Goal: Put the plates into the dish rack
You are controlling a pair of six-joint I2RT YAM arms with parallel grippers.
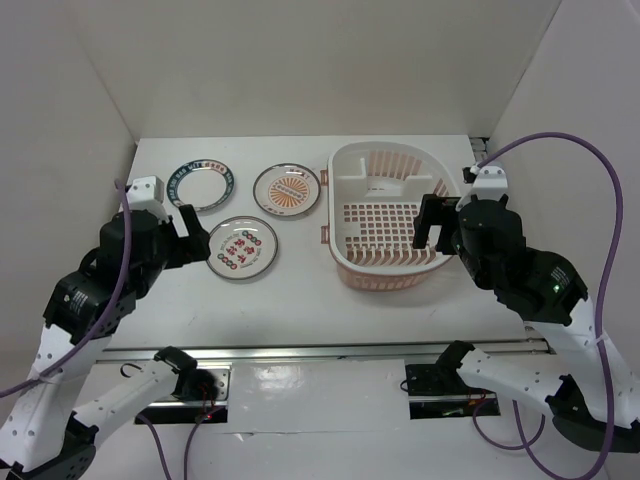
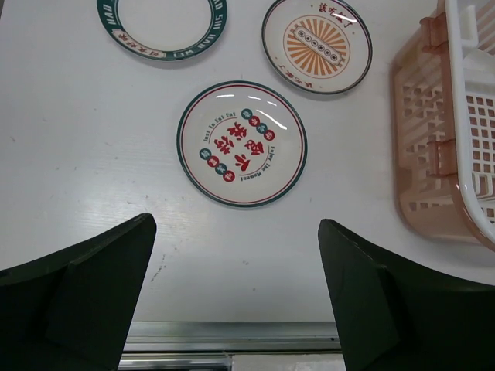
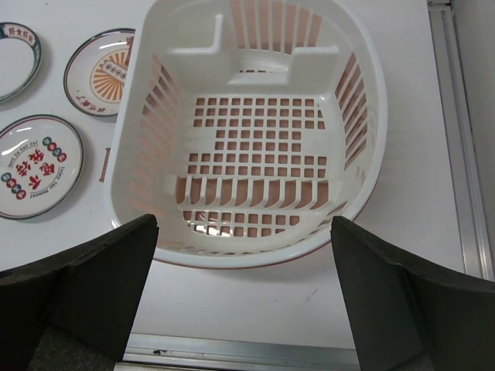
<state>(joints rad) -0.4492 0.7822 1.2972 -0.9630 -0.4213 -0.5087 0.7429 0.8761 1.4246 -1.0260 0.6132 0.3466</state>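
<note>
Three plates lie flat on the white table. The blue-green rimmed plate [image 1: 203, 183] [image 2: 162, 27] is at the back left. The orange sunburst plate [image 1: 287, 189] [image 2: 316, 43] [image 3: 104, 71] is beside the rack. The white plate with red characters [image 1: 242, 248] [image 2: 242, 144] [image 3: 35, 166] is nearest. The pale pink dish rack [image 1: 392, 215] [image 3: 251, 139] [image 2: 445, 131] stands empty to the right. My left gripper [image 1: 190, 235] [image 2: 236, 297] is open and empty, just near-left of the red-character plate. My right gripper [image 1: 432, 228] [image 3: 244, 297] is open and empty above the rack's near right rim.
White walls enclose the table on the left, back and right. A metal rail [image 1: 330, 350] runs along the near edge. A metal strip [image 3: 456, 131] borders the table's right side.
</note>
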